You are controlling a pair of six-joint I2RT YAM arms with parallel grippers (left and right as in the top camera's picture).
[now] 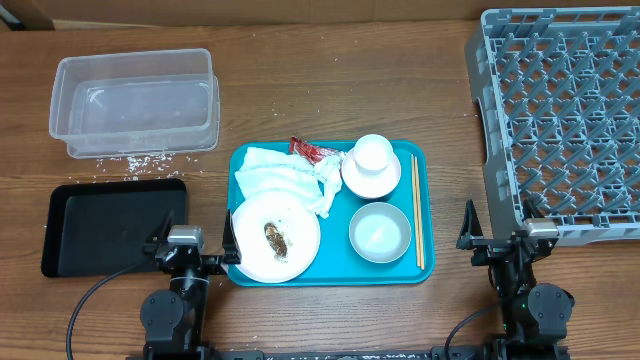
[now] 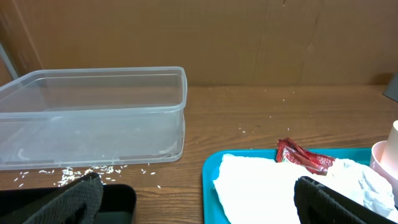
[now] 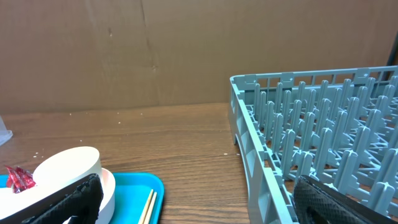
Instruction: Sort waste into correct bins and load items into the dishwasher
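Napkins [image 1: 285,178] on teal tray: likely light, soft; pinch a raised fold. Left end effector [image 1: 195,243] and right end effector [image 1: 498,240] gape wide, empty.

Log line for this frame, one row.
left gripper open, empty | right gripper open, empty | plate, cup, bowl, chopsticks, napkins, wrapper on teal tray | dish rack: nothing loaded | rice on table by clear tub

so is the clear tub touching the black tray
Apart. The overhead view shows a gap strewn with rice grains between the clear tub and the black tray.
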